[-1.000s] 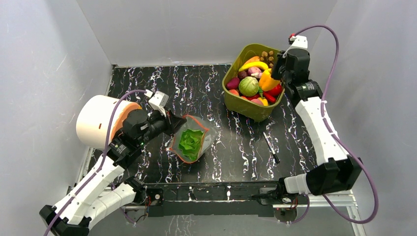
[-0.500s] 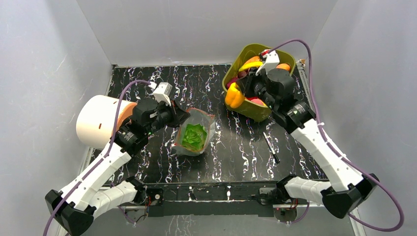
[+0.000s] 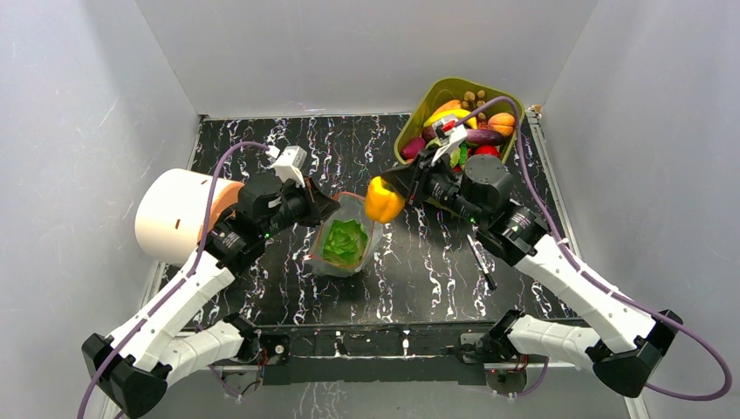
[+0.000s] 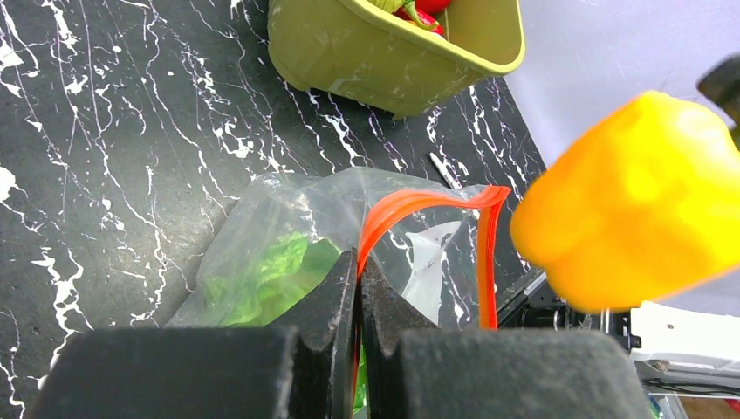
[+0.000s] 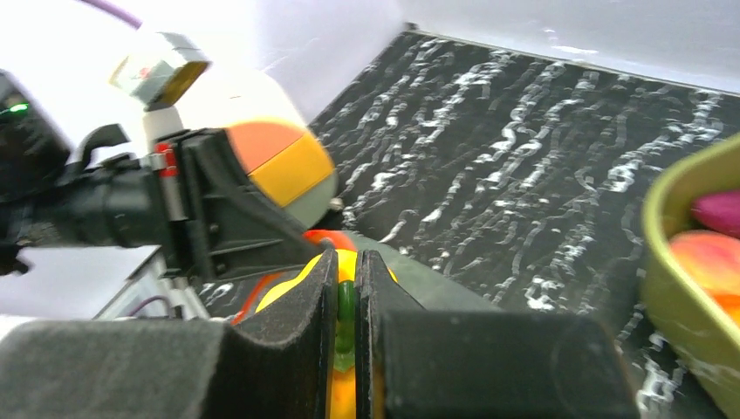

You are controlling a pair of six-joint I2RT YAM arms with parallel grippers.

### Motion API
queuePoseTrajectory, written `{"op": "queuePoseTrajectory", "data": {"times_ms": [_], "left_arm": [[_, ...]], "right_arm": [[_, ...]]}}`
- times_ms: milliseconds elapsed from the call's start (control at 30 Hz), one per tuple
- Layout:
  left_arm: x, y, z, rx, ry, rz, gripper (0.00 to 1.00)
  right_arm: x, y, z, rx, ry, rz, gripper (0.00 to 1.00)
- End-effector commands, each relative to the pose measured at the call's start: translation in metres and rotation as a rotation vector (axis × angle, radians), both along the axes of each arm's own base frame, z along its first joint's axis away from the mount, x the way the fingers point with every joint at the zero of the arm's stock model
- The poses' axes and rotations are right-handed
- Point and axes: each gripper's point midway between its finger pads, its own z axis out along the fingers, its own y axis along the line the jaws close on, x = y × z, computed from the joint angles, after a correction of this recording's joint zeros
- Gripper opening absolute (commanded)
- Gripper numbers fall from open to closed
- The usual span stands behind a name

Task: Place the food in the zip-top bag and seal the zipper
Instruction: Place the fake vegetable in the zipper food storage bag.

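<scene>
On my left, my left fingers point(image 4: 356, 275) stay pinched shut on the thin orange-red zipper strip point(image 4: 419, 201), holding the mouth of the crinkly clear zip-top bag point(image 3: 371, 236) open over the black marbled worktop point(image 3: 262, 148). A green leafy toy lettuce point(image 3: 345, 243) already sits inside. Just right of that mouth hangs the yellow toy pepper point(image 3: 382, 201), its green stem clamped in my right fingers point(image 5: 346, 271). A second ago it was over the olive-green plastic tub point(image 3: 454, 81); now, I judge, only the move over the mouth and the drop remain for this piece.
</scene>
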Motion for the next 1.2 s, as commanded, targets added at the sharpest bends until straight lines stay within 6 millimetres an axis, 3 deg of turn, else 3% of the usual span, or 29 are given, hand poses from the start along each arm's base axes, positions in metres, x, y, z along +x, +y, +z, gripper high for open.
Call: {"op": "queuePoseTrajectory", "data": {"times_ms": [0, 167, 433, 767, 900, 1167], "left_arm": [[-0.004, -0.006, 0.019, -0.049, -0.023, -0.027, 0.00], [-0.006, -0.008, 0.021, -0.064, -0.024, -0.039, 0.00], [-0.015, -0.014, 0.024, -0.096, -0.013, -0.087, 0.00], [-0.030, -0.021, 0.039, -0.131, -0.092, -0.201, 0.00], [-0.037, -0.025, 0.040, -0.140, -0.110, -0.252, 0.00], [-0.044, -0.028, 0.033, -0.141, -0.105, -0.299, 0.00]], "right_arm": [[-0.031, 0.020, 0.052, 0.189, -0.098, 0.157, 0.00], [-0.048, 0.038, 0.053, 0.272, -0.070, 0.233, 0.00], [-0.049, 0.067, 0.016, 0.100, -0.161, 0.314, 0.00], [-0.046, 0.053, -0.029, -0.205, -0.548, 0.333, 0.00], [-0.047, 0.054, -0.047, -0.305, -0.628, 0.378, 0.00], [-0.054, 0.064, -0.044, -0.329, -0.802, 0.448, 0.00]]}}
